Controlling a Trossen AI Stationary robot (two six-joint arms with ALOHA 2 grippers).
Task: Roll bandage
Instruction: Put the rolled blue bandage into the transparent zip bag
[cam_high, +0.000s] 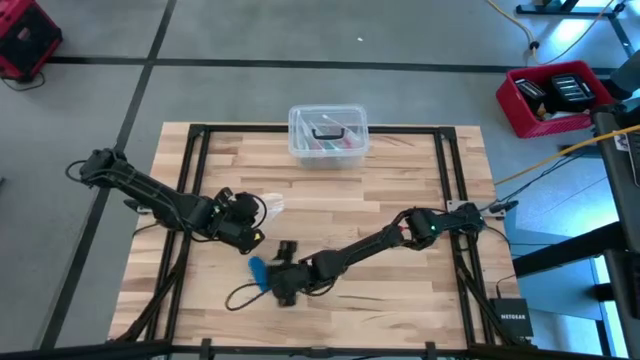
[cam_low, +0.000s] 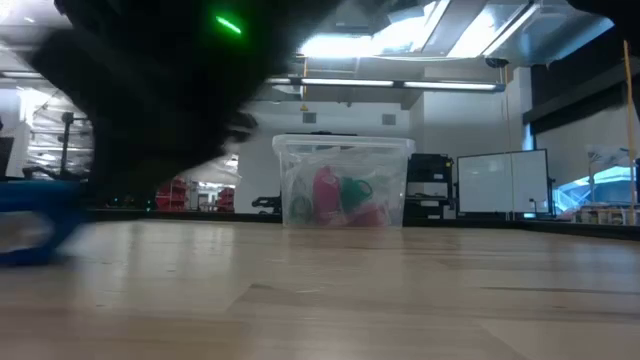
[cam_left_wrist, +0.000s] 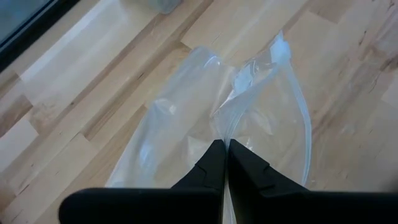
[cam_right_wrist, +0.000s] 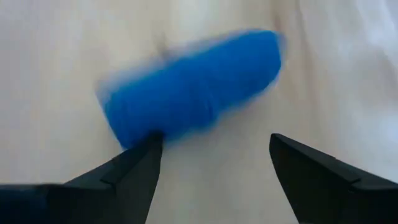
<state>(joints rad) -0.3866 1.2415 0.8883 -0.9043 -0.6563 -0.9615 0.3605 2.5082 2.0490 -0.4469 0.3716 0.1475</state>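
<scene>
The bandage (cam_right_wrist: 189, 87), a blue roll, lies just before my right tool (cam_right_wrist: 214, 165), fingers apart to take it; near it, my left tool (cam_left_wrist: 222, 163) is clamped on the plastic bag (cam_left_wrist: 249, 99).

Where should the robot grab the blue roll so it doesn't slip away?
Probably around the middle of the bandage, across its short width, coming straight down from above. It lies on its side on the table as a compact roll, longer than wide, so its rounded sides suit the two fingers. The right pincer hangs open just beside it, one finger at the roll's edge.
</scene>
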